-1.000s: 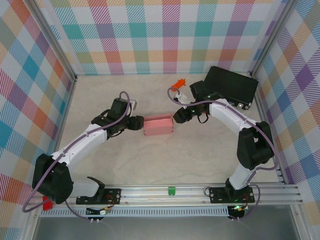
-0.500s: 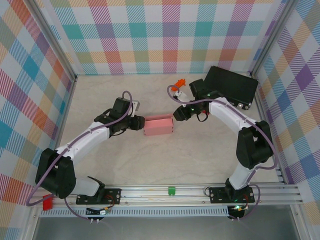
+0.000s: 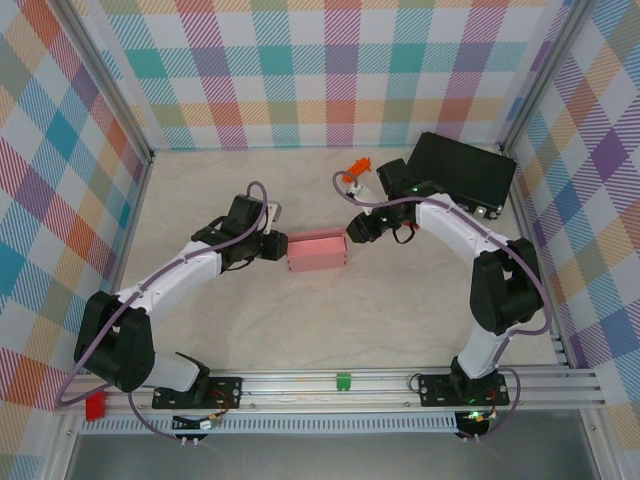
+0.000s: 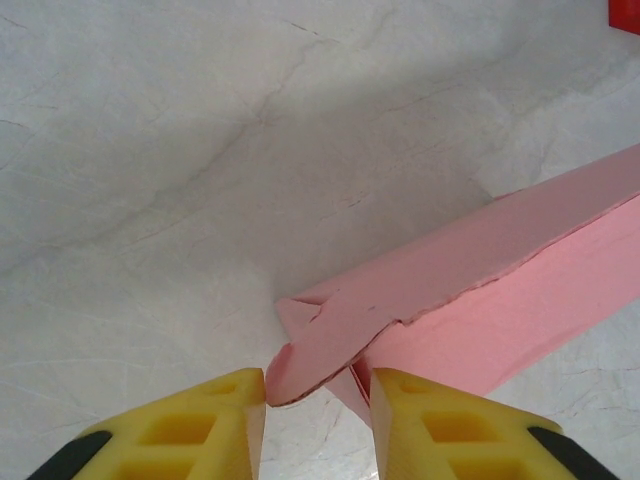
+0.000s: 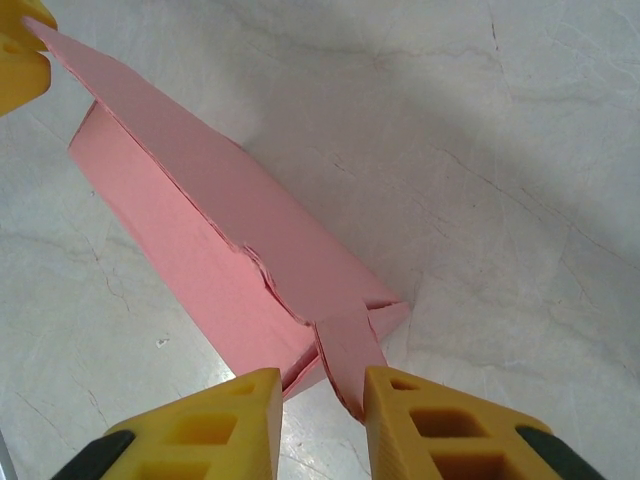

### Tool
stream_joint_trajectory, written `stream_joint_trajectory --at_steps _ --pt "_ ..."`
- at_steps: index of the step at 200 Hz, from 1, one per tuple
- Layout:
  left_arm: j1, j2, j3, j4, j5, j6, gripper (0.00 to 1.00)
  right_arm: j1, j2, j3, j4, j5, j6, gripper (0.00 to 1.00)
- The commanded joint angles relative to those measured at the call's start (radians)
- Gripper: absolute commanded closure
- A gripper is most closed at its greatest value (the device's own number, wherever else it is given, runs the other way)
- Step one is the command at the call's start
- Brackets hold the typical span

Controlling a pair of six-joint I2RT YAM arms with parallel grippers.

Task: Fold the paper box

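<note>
The paper box (image 3: 316, 250) lies flat on the marbled worktop (image 3: 380, 320), well apart from the black case (image 3: 462, 176), to that case's left and nearer the arms' bases in the top view. Its body already stands as a long rectangular shell, but it is not closed: a gap still shows along the far edge between the panels.

Both ends look unfinished. At the end far from the black case a creased flap (image 4: 320, 345) juts out in a point. At the end toward the case a narrow tab (image 5: 345, 360) pokes out of the folded corner and is not tucked in.

The left claw (image 4: 318, 388) sits at the far end, its yellow fingers (image 4: 215, 425) drawn to a narrow gap with the flap's tip between them. The right claw (image 5: 322, 390) sits at the end toward the case, its fingers just as close around the tab. Cardboard fills much of each gap, but the wrist views do not show whether either claw is really pinching or only bracketing it.

By this reading the main fold is not yet closed, and what remains is to shut it and to press and tuck both end closures so the box holds its shape.
</note>
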Motion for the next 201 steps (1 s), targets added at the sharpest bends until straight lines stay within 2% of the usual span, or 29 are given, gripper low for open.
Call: stream_joint_trajectory --at_steps 1,92,136,157,201 --pt "0.016 0.009 0.029 0.009 0.024 -0.006 0.68 0.007 0.017 0.034 -0.025 -0.02 0.004 0.71" --pt "0.016 0.01 0.024 0.025 0.021 0.006 0.64 0.007 0.024 0.04 -0.028 -0.008 0.007 0.72" --pt "0.016 -0.01 0.022 0.023 -0.025 0.022 0.49 0.008 0.026 0.046 -0.029 -0.001 0.007 0.72" --pt "0.014 -0.015 0.015 0.03 -0.036 0.045 0.46 0.006 0.029 0.049 -0.033 0.002 0.007 0.72" --pt "0.016 0.011 0.02 0.05 0.002 0.084 0.48 0.007 0.031 0.049 -0.032 0.0 0.011 0.72"
